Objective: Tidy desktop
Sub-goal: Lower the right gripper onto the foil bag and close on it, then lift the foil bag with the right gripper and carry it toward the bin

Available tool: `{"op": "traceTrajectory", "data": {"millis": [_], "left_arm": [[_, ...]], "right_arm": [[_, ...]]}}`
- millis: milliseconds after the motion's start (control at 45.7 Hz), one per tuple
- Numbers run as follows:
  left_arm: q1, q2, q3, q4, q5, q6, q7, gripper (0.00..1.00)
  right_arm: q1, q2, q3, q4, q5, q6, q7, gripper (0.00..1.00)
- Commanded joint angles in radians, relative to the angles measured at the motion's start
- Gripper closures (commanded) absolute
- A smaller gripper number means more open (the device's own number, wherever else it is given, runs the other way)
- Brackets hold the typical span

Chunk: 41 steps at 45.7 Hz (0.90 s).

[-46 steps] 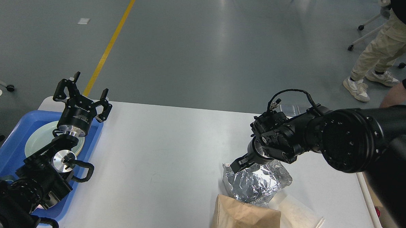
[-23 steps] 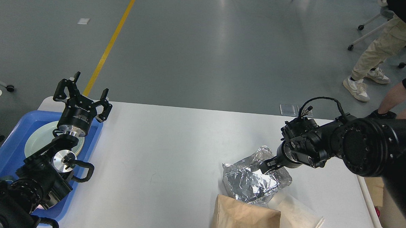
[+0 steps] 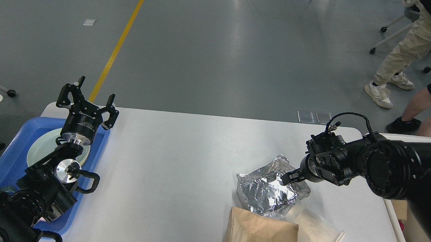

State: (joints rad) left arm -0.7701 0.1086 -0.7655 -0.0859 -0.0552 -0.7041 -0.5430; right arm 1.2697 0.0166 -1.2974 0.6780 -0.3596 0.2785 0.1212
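Note:
The white desktop (image 3: pixel 184 159) carries a crumpled silver foil bag (image 3: pixel 263 192), a brown paper bag (image 3: pixel 259 234) at the front edge and a translucent white wrapper (image 3: pixel 320 227) beside it. My right gripper (image 3: pixel 287 178) is low at the foil bag's right edge, touching it. Its dark fingers cannot be told apart. The foil's far right corner stands up next to it. My left gripper (image 3: pixel 86 98) is open and empty, raised over the far edge of the blue tray (image 3: pixel 6 162).
The blue tray holds a pale green plate (image 3: pixel 41 149) at the table's left end. A cream-white bin (image 3: pixel 393 216) stands off the right end. People's legs (image 3: pixel 396 59) and chair wheels are on the floor at the back right.
My right arm has pulled back to the right, from over the foil bag's middle to its right edge. The foil's far right corner has come into view. The left arm has not moved.

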Motion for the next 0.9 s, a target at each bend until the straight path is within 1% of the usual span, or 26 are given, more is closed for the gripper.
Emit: {"op": "traceTrajectory", "data": {"millis": [0, 44, 109, 197, 262, 394, 503, 722, 875], "left_arm": [[0.0, 0.0, 0.0, 0.0, 0.0, 0.0, 0.0, 0.04], [0.0, 0.0, 0.0, 0.0, 0.0, 0.0, 0.0, 0.04], [0.0, 0.0, 0.0, 0.0, 0.0, 0.0, 0.0, 0.04], [0.0, 0.0, 0.0, 0.0, 0.0, 0.0, 0.0, 0.04], [0.0, 0.0, -0.001, 0.0, 0.0, 0.0, 0.0, 0.04], [0.0, 0.0, 0.0, 0.0, 0.0, 0.0, 0.0, 0.04], [0.0, -0.001, 0.0, 0.0, 0.0, 0.0, 0.0, 0.04], [0.0, 0.0, 0.0, 0.0, 0.0, 0.0, 0.0, 0.04], [0.0, -0.001, 0.0, 0.0, 0.0, 0.0, 0.0, 0.04]], "right_arm": [[-0.012, -0.007, -0.003, -0.006, 0.044, -0.005, 0.0, 0.47], [-0.016, -0.007, -0.005, -0.005, 0.045, -0.001, -0.002, 0.61], [-0.018, -0.007, -0.005, -0.002, 0.047, 0.004, -0.002, 0.77], [-0.018, -0.009, -0.005, 0.0, 0.048, 0.007, -0.002, 0.92], [-0.015, -0.01, -0.003, 0.002, 0.05, 0.008, -0.002, 0.99], [0.0, -0.01, 0.0, 0.009, 0.051, 0.016, -0.002, 1.0], [0.026, -0.011, 0.007, 0.012, 0.053, 0.07, 0.0, 1.0], [0.143, -0.012, 0.027, 0.038, 0.062, 0.238, 0.003, 1.0], [0.255, -0.015, 0.041, 0.049, 0.122, 0.415, 0.005, 1.0]]}}
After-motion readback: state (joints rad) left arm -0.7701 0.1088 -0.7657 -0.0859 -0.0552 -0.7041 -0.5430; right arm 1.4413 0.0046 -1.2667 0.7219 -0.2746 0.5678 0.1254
